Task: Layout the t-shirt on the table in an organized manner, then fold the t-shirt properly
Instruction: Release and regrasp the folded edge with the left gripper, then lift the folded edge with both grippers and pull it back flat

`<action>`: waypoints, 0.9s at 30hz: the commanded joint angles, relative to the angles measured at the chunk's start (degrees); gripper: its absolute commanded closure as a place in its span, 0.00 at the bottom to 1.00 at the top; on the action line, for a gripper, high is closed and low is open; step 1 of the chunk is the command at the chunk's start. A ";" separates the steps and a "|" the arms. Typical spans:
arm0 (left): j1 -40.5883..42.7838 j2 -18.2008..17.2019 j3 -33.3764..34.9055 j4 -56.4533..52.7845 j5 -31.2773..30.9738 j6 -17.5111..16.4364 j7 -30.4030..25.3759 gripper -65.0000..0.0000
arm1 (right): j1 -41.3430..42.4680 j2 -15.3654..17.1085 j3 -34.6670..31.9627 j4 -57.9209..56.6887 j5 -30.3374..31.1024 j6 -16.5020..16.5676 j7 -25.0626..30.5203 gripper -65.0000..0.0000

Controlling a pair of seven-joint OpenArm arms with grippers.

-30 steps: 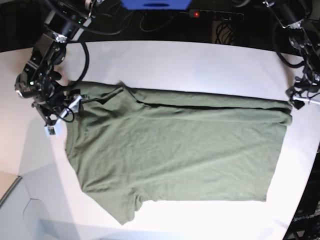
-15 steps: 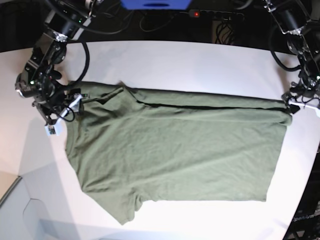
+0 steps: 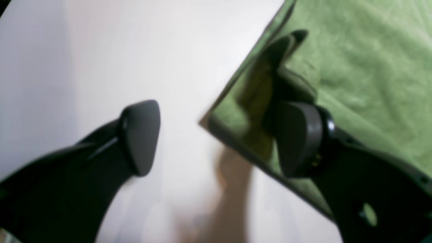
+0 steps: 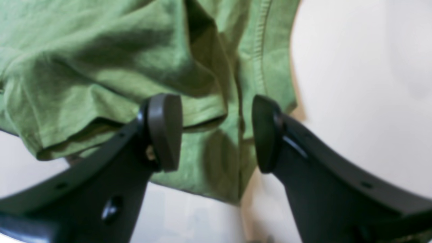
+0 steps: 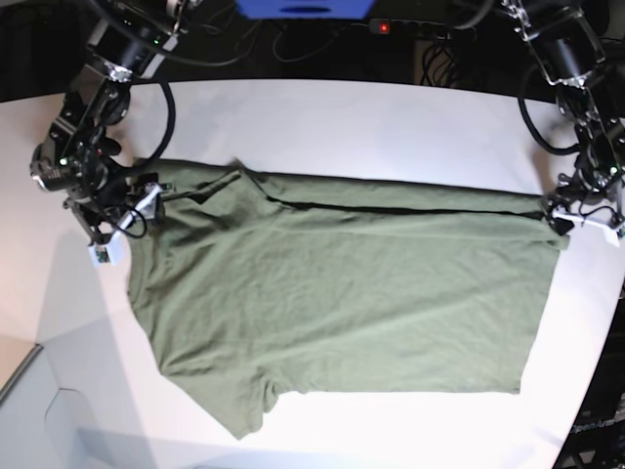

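The olive-green t-shirt (image 5: pixel 342 293) lies spread on the white table (image 5: pixel 371 127), collar end at the left, its far long edge folded over. My left gripper (image 5: pixel 584 223) is at the shirt's right far corner. In the left wrist view it (image 3: pixel 219 138) is open, one finger (image 3: pixel 297 138) over the shirt (image 3: pixel 364 67) corner, the other over bare table (image 3: pixel 101 50). My right gripper (image 5: pixel 122 230) is at the shirt's left end. In the right wrist view it (image 4: pixel 216 133) is open, straddling a bunched hemmed fold of the shirt (image 4: pixel 101 50).
A black power strip (image 5: pixel 420 27) with a red light, cables and a blue object (image 5: pixel 303 8) lie beyond the table's far edge. The table's curved edge runs close to the left gripper on the right. A grey panel (image 5: pixel 39 410) sits at the lower left.
My left gripper has moved down and inward onto the shirt's right far corner. The right gripper and the shirt have barely moved.
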 commanded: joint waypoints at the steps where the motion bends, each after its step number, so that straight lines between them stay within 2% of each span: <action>1: -1.17 -1.05 -0.12 0.65 -0.27 -0.06 -1.13 0.23 | 0.83 0.55 -0.08 0.94 1.04 -0.25 1.05 0.48; 4: -1.43 -1.23 -0.12 -1.37 -0.27 -0.14 -1.22 0.38 | 0.83 0.55 -0.08 0.94 1.04 -0.25 1.05 0.48; 6: -1.43 -1.14 -0.12 -1.81 -0.27 -0.14 -2.45 0.44 | 0.92 0.55 -0.08 0.94 1.04 -0.25 1.05 0.48; 11: -1.00 -1.05 -0.12 -1.90 -0.27 -0.14 -5.00 0.44 | 1.01 0.55 -0.08 0.94 1.04 -0.25 1.05 0.48; 19: -1.26 -0.70 0.05 -1.90 -0.27 -0.14 -5.00 0.45 | 1.01 0.46 -0.08 0.94 1.04 -0.25 1.05 0.48; 27: -1.26 -0.79 3.83 -1.90 -0.27 -0.14 -5.00 0.45 | 0.83 0.64 -0.08 0.94 1.04 -0.25 1.05 0.48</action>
